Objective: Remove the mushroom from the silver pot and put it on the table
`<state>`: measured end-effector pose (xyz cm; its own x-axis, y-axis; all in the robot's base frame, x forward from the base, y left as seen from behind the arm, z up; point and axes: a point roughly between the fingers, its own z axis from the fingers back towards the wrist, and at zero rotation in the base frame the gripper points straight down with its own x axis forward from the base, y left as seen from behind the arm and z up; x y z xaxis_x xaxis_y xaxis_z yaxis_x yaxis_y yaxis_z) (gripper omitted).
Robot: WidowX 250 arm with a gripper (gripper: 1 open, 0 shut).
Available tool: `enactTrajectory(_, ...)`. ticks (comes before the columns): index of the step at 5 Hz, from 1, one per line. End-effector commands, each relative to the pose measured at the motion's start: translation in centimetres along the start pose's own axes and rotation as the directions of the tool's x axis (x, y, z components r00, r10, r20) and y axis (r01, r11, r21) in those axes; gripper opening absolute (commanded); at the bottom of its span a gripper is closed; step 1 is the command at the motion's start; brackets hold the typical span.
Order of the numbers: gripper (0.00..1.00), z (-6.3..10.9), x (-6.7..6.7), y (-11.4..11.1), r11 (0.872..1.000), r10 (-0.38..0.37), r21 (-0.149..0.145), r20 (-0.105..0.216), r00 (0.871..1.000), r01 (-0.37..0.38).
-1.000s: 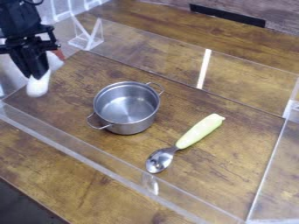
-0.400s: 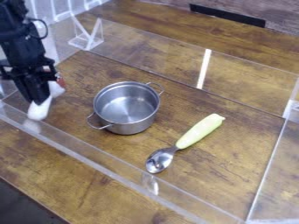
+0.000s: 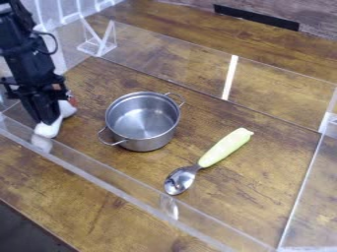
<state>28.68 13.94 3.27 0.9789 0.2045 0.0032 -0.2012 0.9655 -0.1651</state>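
My gripper point(image 3: 43, 106) is at the left of the table point(image 3: 263, 89), shut on the mushroom point(image 3: 50, 123). The mushroom's white stem hangs below the black fingers, close to or touching the wood, and a bit of red-brown cap shows by the fingers. The silver pot point(image 3: 142, 121) stands to the right of the gripper, shiny and round with two loop handles. Its inside holds nothing.
A small metal spoon with a yellow-green corn-like handle point(image 3: 226, 147) lies right of the pot, its bowl toward the front. Clear acrylic panels point(image 3: 79, 157) border the tabletop. A clear stand point(image 3: 95, 41) sits at the back left.
The gripper has come down and moved slightly right and forward with the mushroom, from high at the far left edge to just above the wood beside the pot.
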Motion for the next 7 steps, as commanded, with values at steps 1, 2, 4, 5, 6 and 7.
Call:
enactTrajectory(1, 0.00, 0.1, 0.6, -0.2, 0.999, -0.043, 0.006, 0.009, 0.999, 0.043)
enactTrajectory(2, 1.00, -0.2, 1.4, -0.5, 1.000, -0.010, 0.001, 0.009, 1.000, 0.010)
enactTrajectory(4, 1.00, 0.1, 2.3, -0.8, 0.998, 0.055, -0.011, 0.013, 0.998, -0.055)
enactTrajectory(5, 1.00, 0.3, 2.4, -0.5, 0.996, 0.088, -0.014, 0.016, 0.996, -0.088)
enactTrajectory(6, 1.00, 0.6, 2.8, 0.1, 0.990, 0.140, -0.017, 0.022, 0.990, -0.140)
enactTrajectory(7, 1.00, 0.9, 3.0, 0.8, 0.982, 0.190, -0.021, 0.027, 0.981, -0.189)
